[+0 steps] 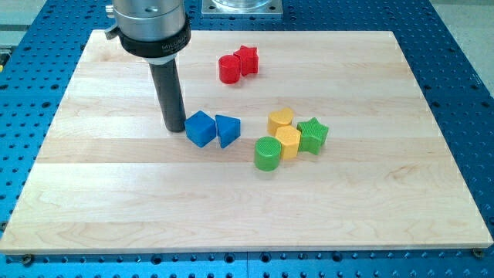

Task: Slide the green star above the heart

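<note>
The green star lies right of the board's centre, touching the right side of a yellow pentagon-like block. A yellow block that looks like the heart sits just above and left of the star. A green cylinder touches the pentagon-like block's lower left. My tip rests on the board well to the left of this cluster, right beside the left side of a blue cube.
A blue triangle touches the blue cube's right side. A red cylinder and a red star sit together near the view's top. The wooden board lies on a blue perforated table.
</note>
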Robot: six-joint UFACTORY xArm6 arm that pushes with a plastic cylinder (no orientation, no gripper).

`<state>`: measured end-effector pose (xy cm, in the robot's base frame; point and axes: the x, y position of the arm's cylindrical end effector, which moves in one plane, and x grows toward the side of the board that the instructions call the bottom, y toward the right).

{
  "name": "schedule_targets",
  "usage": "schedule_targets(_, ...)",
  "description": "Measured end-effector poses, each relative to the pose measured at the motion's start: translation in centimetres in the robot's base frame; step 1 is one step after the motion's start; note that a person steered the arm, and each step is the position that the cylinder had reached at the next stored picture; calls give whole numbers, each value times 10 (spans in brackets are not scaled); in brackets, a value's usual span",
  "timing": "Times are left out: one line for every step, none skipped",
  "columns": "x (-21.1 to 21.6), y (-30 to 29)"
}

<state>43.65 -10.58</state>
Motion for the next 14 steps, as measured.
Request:
schedule_targets(6, 25)
schedule_targets(6, 95)
schedule_targets(-1, 45)
schedule_targets(11, 31)
schedule_targets(87, 34)
schedule_targets(122, 145)
schedule_targets(85, 229)
schedule_targets(23, 246)
schedule_targets(-26, 241)
schedule_targets(-31, 258)
schedule_targets(-19, 258)
schedule_targets(11, 252)
schedule_targets(-22, 207)
schedule_targets(-55, 157)
